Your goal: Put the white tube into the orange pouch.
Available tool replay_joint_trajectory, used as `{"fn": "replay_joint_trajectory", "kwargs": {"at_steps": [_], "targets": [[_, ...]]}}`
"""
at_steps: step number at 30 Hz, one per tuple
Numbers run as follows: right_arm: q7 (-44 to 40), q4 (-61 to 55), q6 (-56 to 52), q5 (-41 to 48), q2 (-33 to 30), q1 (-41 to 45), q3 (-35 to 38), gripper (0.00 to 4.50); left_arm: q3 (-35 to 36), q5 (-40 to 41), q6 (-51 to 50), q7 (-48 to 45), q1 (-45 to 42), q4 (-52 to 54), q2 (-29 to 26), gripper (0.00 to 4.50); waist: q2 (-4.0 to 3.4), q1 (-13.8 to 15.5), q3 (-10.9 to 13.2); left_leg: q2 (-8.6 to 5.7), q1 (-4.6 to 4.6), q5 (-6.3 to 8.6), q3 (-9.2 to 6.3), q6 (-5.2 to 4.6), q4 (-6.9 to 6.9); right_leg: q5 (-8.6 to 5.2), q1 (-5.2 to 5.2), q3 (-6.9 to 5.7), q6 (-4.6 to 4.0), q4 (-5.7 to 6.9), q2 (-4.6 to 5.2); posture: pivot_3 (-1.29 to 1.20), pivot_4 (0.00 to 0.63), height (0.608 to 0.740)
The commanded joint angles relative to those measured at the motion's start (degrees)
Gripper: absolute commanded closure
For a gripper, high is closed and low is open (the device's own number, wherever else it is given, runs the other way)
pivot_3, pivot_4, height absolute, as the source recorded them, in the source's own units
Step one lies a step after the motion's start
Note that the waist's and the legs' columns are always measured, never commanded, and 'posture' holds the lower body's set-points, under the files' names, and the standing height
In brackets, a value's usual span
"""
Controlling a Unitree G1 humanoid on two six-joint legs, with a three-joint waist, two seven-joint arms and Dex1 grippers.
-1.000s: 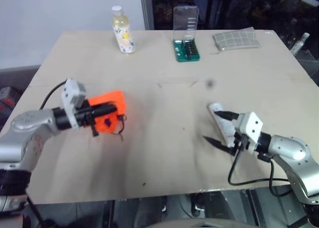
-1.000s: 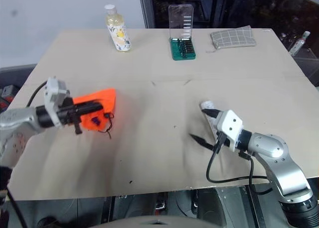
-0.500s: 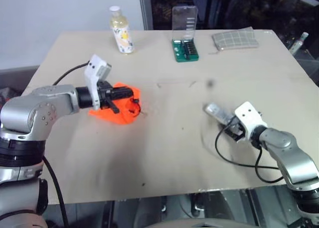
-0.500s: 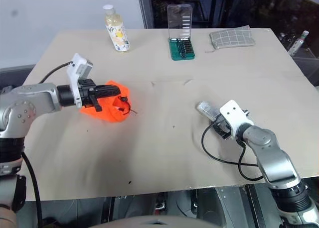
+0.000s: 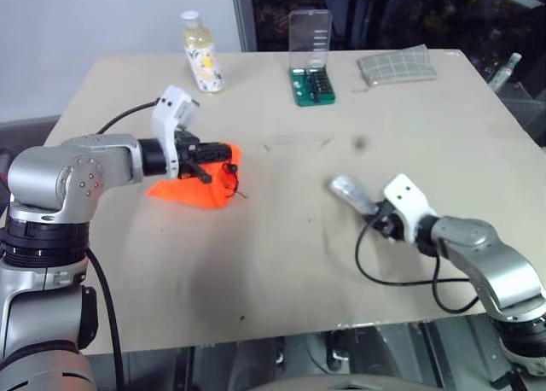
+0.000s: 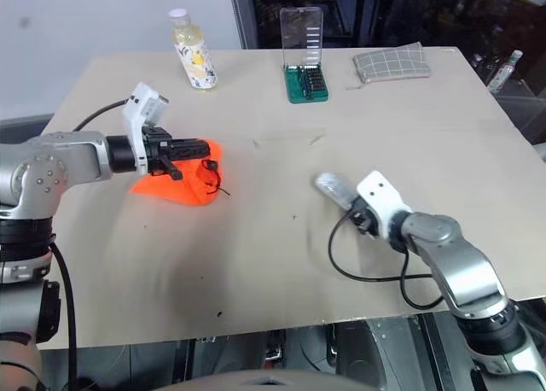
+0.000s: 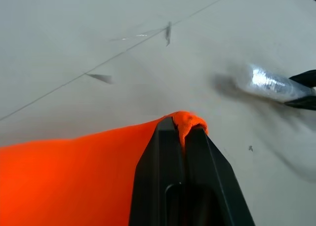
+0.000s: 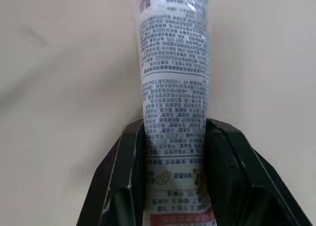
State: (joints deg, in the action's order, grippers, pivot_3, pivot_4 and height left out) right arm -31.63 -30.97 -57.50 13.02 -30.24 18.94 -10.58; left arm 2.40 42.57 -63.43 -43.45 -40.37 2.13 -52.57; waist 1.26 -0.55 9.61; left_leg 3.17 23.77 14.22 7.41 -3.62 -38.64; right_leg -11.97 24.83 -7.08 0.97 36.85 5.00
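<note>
The orange pouch [image 5: 194, 189] lies on the left half of the table with its thin dark cord trailing toward the middle. My left gripper [image 5: 220, 155] is shut on a fold of the pouch's upper edge; in the left wrist view the fabric [image 7: 74, 176] bunches up between the closed fingertips [image 7: 168, 137]. The white tube [image 5: 350, 191], printed with fine grey text, is right of centre and points toward the pouch. My right gripper [image 8: 174, 137] grips the tube [image 8: 173, 88] from both sides near its rear end. I cannot tell whether the tube still touches the table.
Along the far edge stand a yellowish bottle with a white cap [image 5: 202, 54], a green bit case with a raised clear lid [image 5: 313, 75] and a grey checked cloth pouch [image 5: 397, 65]. Bare tabletop [image 5: 281, 237] lies between the two grippers.
My right gripper has gone from open around the tube to closed on it, shifting it slightly left. The left gripper carried the pouch's edge toward the table's middle, then held still.
</note>
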Motion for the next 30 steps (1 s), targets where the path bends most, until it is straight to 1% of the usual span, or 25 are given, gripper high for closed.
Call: {"fn": "replay_joint_trajectory", "kwargs": {"at_steps": [1,6,10,13,16,19,24,27,30], "targets": [[-1.75,0.06,1.3,2.49,3.84,7.71,-2.91,2.83,1.37,-0.43,-0.26,-1.76,-2.25,-0.16,-0.47,4.5,-0.01,-0.2,0.01,0.0,0.01,0.0,0.01,0.0,0.0,0.0,0.02,0.01,0.0,0.01,0.0,0.0,0.15,0.74],[-6.99,4.68,3.65,4.4,7.2,15.19,-9.5,2.83,0.3,-1.21,-1.23,-3.1,-5.24,-1.3,0.0,4.5,0.02,0.3,0.01,-0.06,0.07,0.0,-0.02,-0.01,0.0,0.04,0.0,-0.03,-0.06,-0.03,0.03,0.0,0.15,0.74],[-8.86,8.72,5.32,5.02,9.27,18.21,-10.93,2.83,-0.4,-1.59,-1.62,-4.67,-5.75,-0.52,-0.42,4.5,0.06,0.04,0.04,-0.1,0.11,0.02,0.05,-0.04,-0.01,0.14,0.03,0.04,-0.21,-0.06,0.05,0.0,0.15,0.74],[-10.47,12.62,7.49,4.77,10.41,19.96,-11.96,2.83,-0.93,-2.14,-1.29,-5.79,-5.11,0.91,-0.78,4.5,0.06,-0.09,0.04,-0.1,0.1,0.01,0.04,-0.04,-0.01,0.14,0.03,0.03,-0.22,-0.05,0.04,0.0,0.15,0.74],[-10.91,18.81,9.87,3.56,13.23,22.65,-13.5,2.83,-1.08,-1.76,-1.87,-6.37,-3.57,3.41,-0.39,4.5,0.06,-0.32,0.04,-0.08,0.07,0.0,0.05,-0.02,-0.01,0.14,0.03,0.03,-0.22,-0.01,0.03,0.0,0.15,0.74],[-11.27,22.15,10.75,2.99,14.95,23.44,-14.16,2.83,-1.75,-1.53,-1.45,-7.45,-0.33,7.73,-0.68,4.5,0.05,-0.43,0.05,-0.03,0.03,-0.01,0.09,0.01,0.0,0.15,0.06,0.08,-0.23,0.05,0.01,0.0,0.15,0.74],[-8.79,25.21,9.52,4.26,18.78,23.59,-10.61,2.83,-3.95,-2.04,-1.03,-9.78,2.68,11.55,-1.61,4.5,0.06,-0.21,0.05,-0.04,0.09,-0.01,0.07,0.01,-0.01,0.15,0.07,0.05,-0.25,0.04,0.03,0.0,0.15,0.74],[-9.0,24.96,6.91,8.53,21.28,23.39,-6.36,2.83,-4.99,-2.66,-1.02,-9.15,3.43,12.5,-0.84,4.5,0.06,-0.2,0.05,-0.04,0.08,-0.01,0.07,0.01,-0.01,0.15,0.07,0.06,-0.24,0.04,0.04,0.0,0.15,0.74],[-7.72,24.98,1.87,13.34,24.09,23.04,-1.26,2.83,-5.42,-4.24,-0.49,-7.84,2.37,10.8,0.22,4.5,0.06,-0.2,0.05,-0.04,0.08,-0.01,0.05,0.01,-0.01,0.16,0.06,0.04,-0.25,0.05,0.03,0.0,0.15,0.74]]}}
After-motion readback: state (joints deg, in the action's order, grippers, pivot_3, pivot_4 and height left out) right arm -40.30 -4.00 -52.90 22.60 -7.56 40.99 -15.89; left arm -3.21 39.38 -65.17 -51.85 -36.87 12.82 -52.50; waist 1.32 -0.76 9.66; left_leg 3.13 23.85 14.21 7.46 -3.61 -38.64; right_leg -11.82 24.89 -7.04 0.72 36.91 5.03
